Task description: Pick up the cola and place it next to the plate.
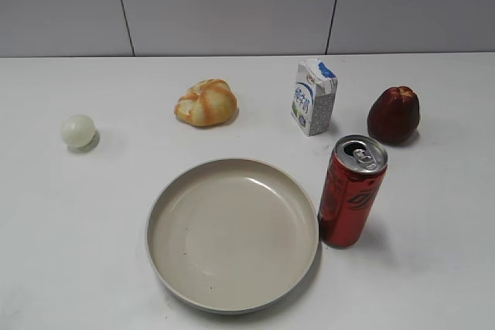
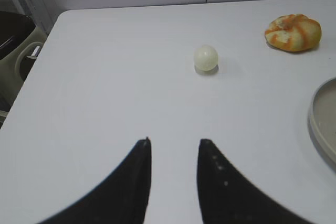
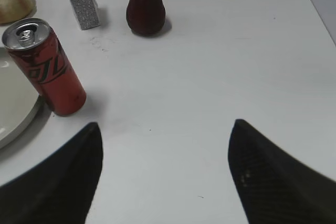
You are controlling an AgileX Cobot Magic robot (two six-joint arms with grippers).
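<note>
The cola (image 1: 352, 191) is a tall red can with a silver top. It stands upright just right of the plate (image 1: 232, 233), a wide beige dish with a raised rim. In the right wrist view the cola (image 3: 46, 67) stands beside the plate's edge (image 3: 16, 109). My right gripper (image 3: 165, 129) is open and empty over bare table, to the right of the can and apart from it. My left gripper (image 2: 174, 142) is open and empty, with the plate's rim (image 2: 321, 124) at the right edge of its view. Neither gripper shows in the exterior view.
A bread roll (image 1: 206, 103), a white-and-blue milk carton (image 1: 314, 96) and a dark red fruit (image 1: 394, 114) stand behind the plate. A pale ball (image 1: 78, 130) lies at the left. The table's left edge (image 2: 31, 72) shows in the left wrist view.
</note>
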